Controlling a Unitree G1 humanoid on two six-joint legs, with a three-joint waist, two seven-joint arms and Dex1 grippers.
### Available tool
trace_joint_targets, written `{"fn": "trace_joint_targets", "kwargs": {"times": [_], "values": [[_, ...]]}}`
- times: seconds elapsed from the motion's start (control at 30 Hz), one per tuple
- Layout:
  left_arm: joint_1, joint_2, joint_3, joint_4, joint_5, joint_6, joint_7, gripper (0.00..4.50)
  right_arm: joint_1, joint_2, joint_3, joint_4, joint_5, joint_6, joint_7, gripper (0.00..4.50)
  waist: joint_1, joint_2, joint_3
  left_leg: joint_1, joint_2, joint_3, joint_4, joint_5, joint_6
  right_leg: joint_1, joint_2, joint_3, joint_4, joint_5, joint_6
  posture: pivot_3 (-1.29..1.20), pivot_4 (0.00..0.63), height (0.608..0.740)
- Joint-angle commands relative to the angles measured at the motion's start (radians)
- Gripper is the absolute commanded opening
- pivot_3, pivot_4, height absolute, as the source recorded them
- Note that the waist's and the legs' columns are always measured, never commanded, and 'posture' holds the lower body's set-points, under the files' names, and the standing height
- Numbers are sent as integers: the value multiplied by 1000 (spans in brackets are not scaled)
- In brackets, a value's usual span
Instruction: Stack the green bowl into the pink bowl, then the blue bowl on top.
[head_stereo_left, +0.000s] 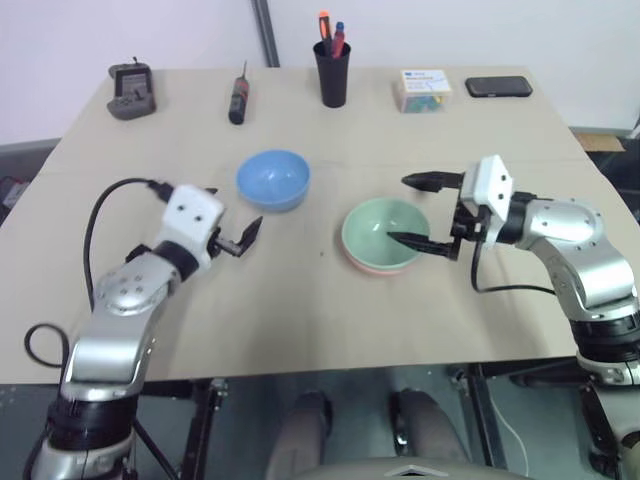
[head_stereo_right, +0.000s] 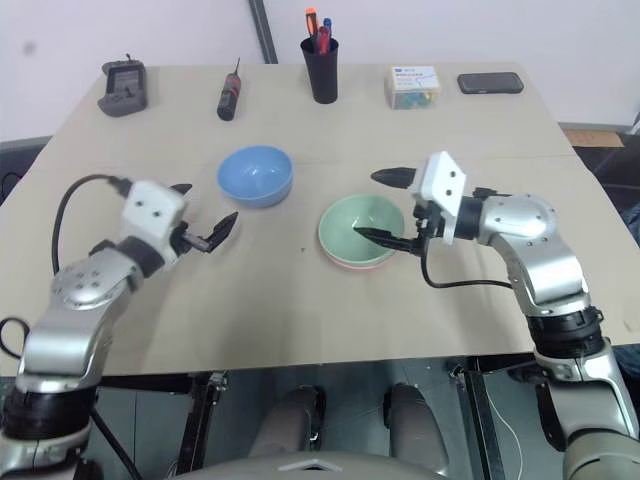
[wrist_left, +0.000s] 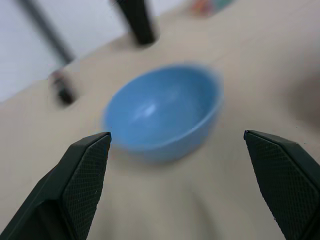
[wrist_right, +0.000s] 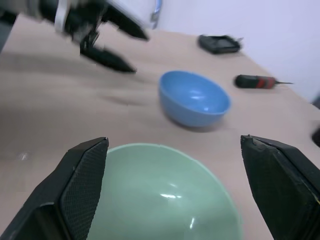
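Blue bowl (head_stereo_left: 273, 179) sits just beyond left gripper (head_stereo_left: 232, 222).

The green bowl (head_stereo_left: 383, 229) sits upright inside the pink bowl (head_stereo_left: 375, 266), right of the table's centre; it is pale mint, smooth and plain, and of the pink one just a salmon rim shows beneath its near edge. The blue bowl (head_stereo_left: 273, 179) stands upright and empty on the bare tabletop, to the left of the nested pair and a little farther back, apart from them; it is light sky-blue, round and plain, the same size as the green
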Motion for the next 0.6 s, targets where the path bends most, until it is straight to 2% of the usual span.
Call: {"fn": "trace_joint_targets", "kwargs": {"times": [0.03,0.17,0.37,0.5,0.6], "values": [[-102,60,-114,70,128,13,-33,4500,-5,3,-49,-64,56,25,-28,4481,-2,0,0,0,0,0,0,0,0,0,0,0,0,0,0,0,150,740],[-260,32,-248,204,211,-52,-81,4500,0,1,-48,-74,49,31,-63,4481,-4,0,0,0,0,1,0,0,0,0,0,0,0,0,0,0,150,740],[-351,7,-368,279,278,-136,-184,4500,19,-16,-51,-100,36,40,-92,4481,-6,0,0,-2,0,1,0,0,0,-1,0,0,-1,0,0,0,150,740],[-368,6,-385,310,301,-168,-231,3311,43,-28,-53,-126,29,44,-113,4500,-8,0,0,-2,0,1,0,0,0,-1,0,0,-1,0,0,0,150,740],[-385,-5,-373,336,308,-179,-247,1919,66,-33,-65,-149,33,56,-133,4500,-7,0,0,-1,0,1,0,0,0,-1,0,0,0,0,0,0,150,740]]}}
